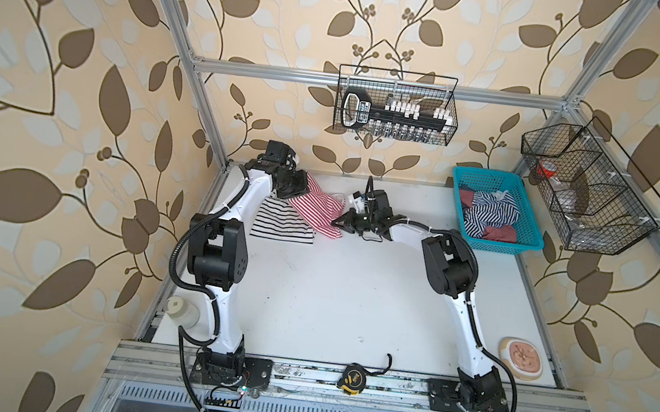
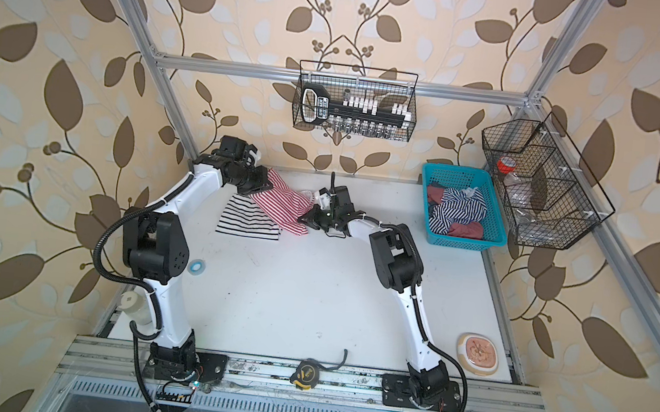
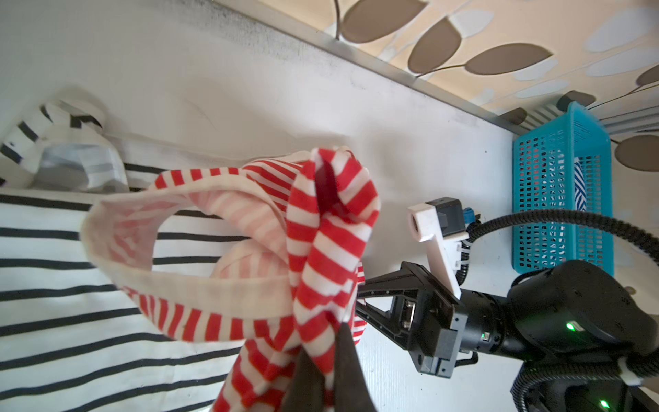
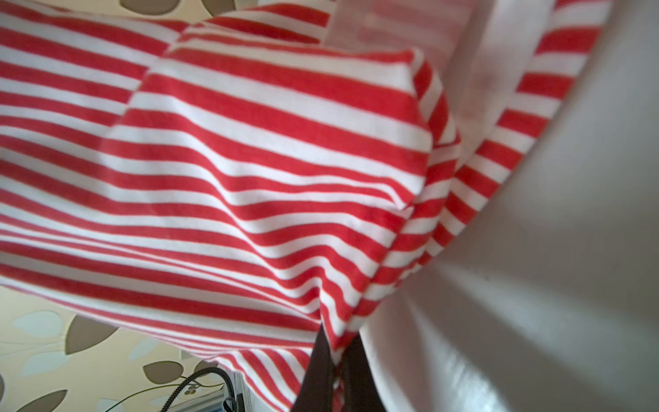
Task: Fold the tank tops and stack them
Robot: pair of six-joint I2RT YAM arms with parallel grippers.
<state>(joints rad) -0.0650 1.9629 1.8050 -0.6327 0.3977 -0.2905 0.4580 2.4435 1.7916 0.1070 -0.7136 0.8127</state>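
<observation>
Operator: Where do the tank tops sit right now?

Observer: The black-and-white tank top [image 1: 283,221] lies flat at the far left of the table [image 1: 332,291], squared up like a finished fold. The red-and-white tank top [image 1: 315,207] is strung between both arms just above it, with one edge sagging onto the black-and-white one. The navy-and-white tank top [image 1: 490,215] lies crumpled in the turquoise basket [image 1: 500,244] at the far right, well apart from the others.

Operator: Why hold the red one from two ends?

Observer: My reading is that two pinch points spread the knit into a sheet, not a bundle, which makes it easier to lay out and fold. Keeping it close to the black-and-white top suits stacking it there afterwards.

Operator: And the left tool?

Observer: The left tool [image 3: 330,360] is clenched. In the left wrist view its dark fingers [image 3: 347,364] pinch a bunched fold of red stripes, and a white-trimmed strap loop hangs loose beside the grip.

Operator: The right tool?

Observer: The right tool [image 4: 335,360] is clamped tight too. The right wrist view shows a corner of the red stripes caught in its jaws. In the left wrist view those jaws meet at the cloth's edge.

Operator: Anything to watch?

Observer: The knit looks thin and stretchy. I would expect the bunch at the left grip to twist, and the sagging edge could drag the folded top askew.
</observation>
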